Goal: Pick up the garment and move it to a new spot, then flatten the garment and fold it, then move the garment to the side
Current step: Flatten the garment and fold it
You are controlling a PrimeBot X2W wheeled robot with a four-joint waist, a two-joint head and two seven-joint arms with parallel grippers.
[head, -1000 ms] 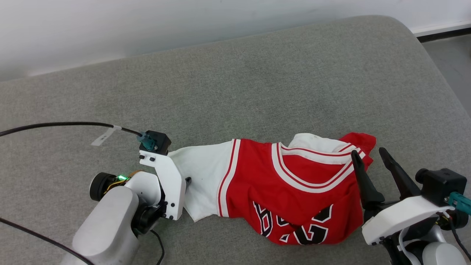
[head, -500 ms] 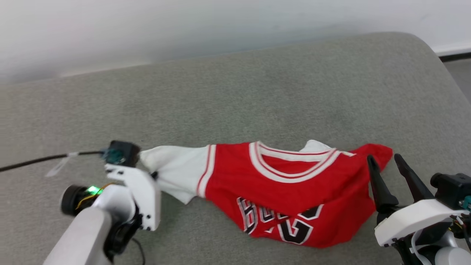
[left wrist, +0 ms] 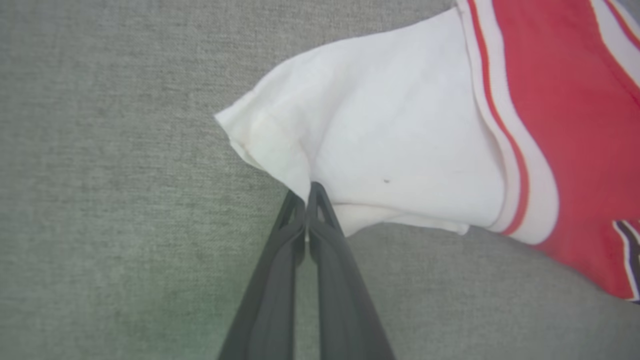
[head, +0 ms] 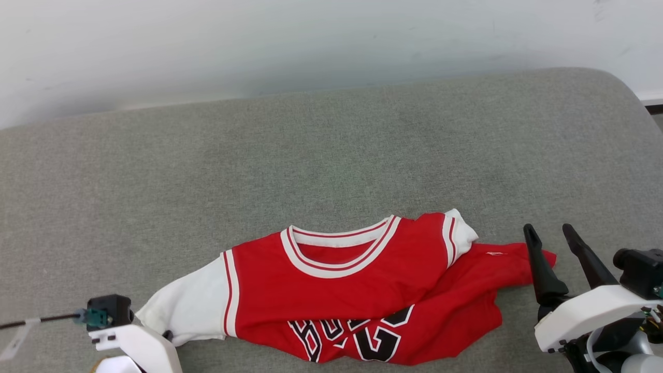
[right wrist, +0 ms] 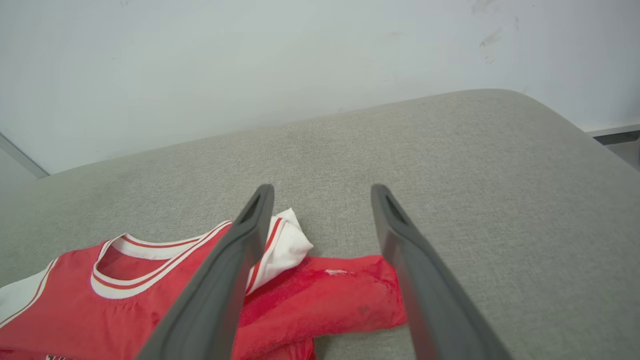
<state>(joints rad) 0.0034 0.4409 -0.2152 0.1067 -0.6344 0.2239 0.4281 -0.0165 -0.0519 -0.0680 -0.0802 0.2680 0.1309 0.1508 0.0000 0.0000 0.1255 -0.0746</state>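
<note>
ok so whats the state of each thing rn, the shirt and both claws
garment: crumpled on the grey cushion, lettered side up, lower part bunched, not yet flat
left claw: shut on the edge of the white sleeve
right claw: open, holding nothing, beside the garment's red end

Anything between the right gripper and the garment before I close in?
Nothing. In the right wrist view, a red corner of the garment lies on the bare grey cushion, framed between the fingers of the open right gripper.
</note>
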